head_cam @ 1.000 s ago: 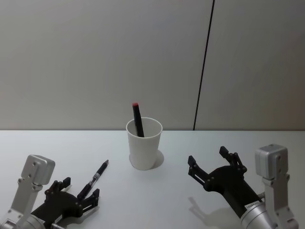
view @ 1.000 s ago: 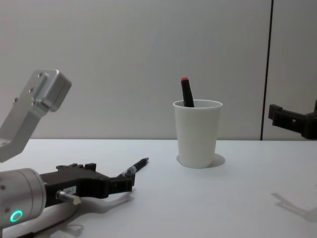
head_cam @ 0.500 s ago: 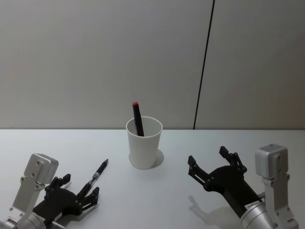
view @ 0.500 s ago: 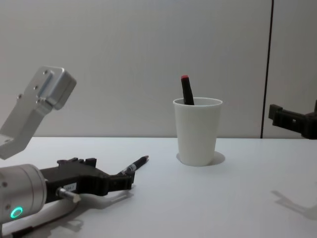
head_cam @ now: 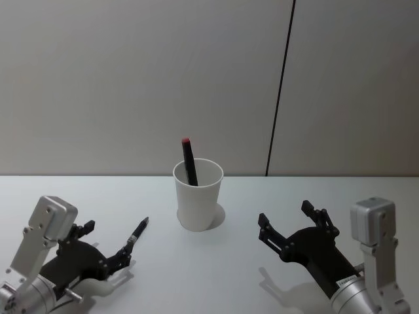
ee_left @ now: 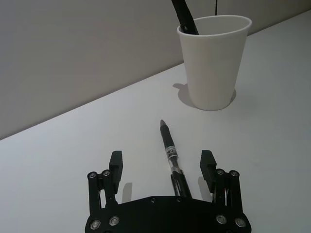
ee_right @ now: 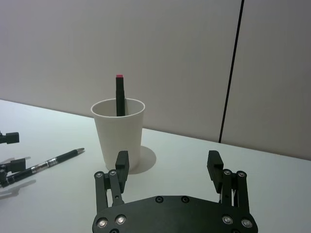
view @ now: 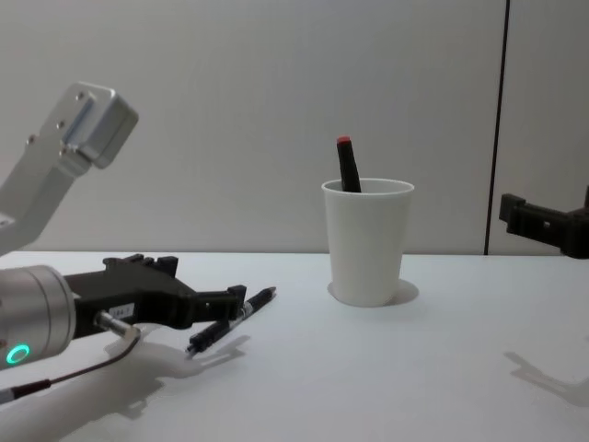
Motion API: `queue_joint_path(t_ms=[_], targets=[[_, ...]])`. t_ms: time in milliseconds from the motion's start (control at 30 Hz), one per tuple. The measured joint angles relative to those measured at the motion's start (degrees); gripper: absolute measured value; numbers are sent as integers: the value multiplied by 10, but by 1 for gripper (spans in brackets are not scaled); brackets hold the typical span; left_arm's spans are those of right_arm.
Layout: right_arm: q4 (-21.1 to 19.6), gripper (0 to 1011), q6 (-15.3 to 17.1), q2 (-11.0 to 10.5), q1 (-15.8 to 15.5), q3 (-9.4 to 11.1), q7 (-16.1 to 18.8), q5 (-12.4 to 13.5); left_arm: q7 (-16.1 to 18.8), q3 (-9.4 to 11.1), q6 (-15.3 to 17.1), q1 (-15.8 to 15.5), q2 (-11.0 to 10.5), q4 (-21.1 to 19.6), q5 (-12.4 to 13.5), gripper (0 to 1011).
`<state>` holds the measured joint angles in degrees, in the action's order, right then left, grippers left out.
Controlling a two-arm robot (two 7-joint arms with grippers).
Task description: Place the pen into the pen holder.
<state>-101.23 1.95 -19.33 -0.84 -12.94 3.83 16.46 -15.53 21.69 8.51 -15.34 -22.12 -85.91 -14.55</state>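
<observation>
The left gripper, at the bottom centre of its wrist view, has its black jointed fingers spread wide on either side of the pen, touching nothing. Straddling it this way likely lines up the slim dark barrel for a pinch. The pen lies on the smooth white table, tip aimed toward the pen holder at upper right. This is a matte, tapered paper cup with a red-capped stick leaning inside. The right gripper hangs idle at the head view's lower right, likewise spread.
</observation>
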Motion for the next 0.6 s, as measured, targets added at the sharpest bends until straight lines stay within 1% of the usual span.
queue_joint_path(t_ms=[267, 600], targets=[[0, 1001, 0, 0, 0, 0, 0, 0, -23, -2, 12, -12, -5, 2, -3, 1003], [0, 1001, 0, 0, 0, 0, 0, 0, -59, -1, 45, -32, -9, 15, -20, 1003]])
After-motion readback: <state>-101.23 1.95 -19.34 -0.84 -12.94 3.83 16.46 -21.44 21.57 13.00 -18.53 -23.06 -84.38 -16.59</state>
